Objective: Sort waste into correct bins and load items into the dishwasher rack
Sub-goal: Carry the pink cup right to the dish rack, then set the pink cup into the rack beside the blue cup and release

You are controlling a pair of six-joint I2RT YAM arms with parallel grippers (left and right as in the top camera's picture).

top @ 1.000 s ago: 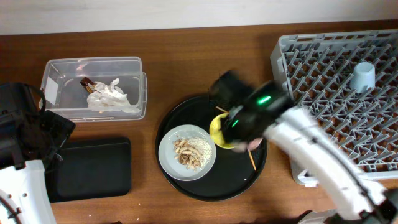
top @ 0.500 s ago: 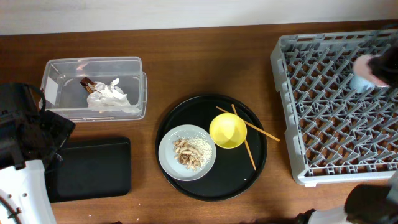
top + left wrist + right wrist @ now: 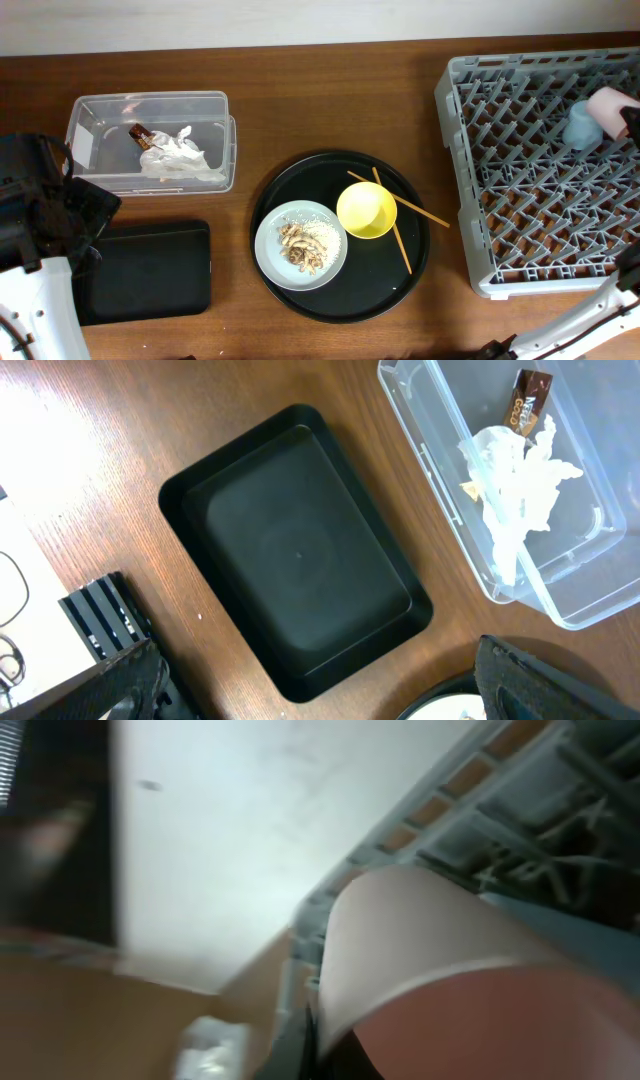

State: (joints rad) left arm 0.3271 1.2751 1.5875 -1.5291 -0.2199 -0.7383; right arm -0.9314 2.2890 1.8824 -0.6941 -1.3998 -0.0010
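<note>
My right gripper (image 3: 338,1052) is shut on the rim of the small pink cup (image 3: 612,110), which fills the blurred right wrist view and hangs over the far right of the dishwasher rack (image 3: 520,200), beside the blue cup (image 3: 580,127). The yellow bowl (image 3: 366,210), chopsticks (image 3: 415,210) and a pale plate (image 3: 272,225) of food scraps (image 3: 300,245) sit on the round black tray (image 3: 310,175). Crumpled paper (image 3: 180,155) and a wrapper (image 3: 141,133) lie in the clear tub (image 3: 100,110). My left gripper (image 3: 320,705) is open above the table, next to the shallow black tray (image 3: 300,550).
The left arm's dark body (image 3: 40,200) stands at the table's left edge, between the tub and the black tray. The right arm's white link (image 3: 600,310) crosses the lower right corner past the rack. Bare wood separates the tub, trays and rack.
The right arm swung from over the round tray to the rack's far right, carrying the pink cup. The left arm has not moved.
</note>
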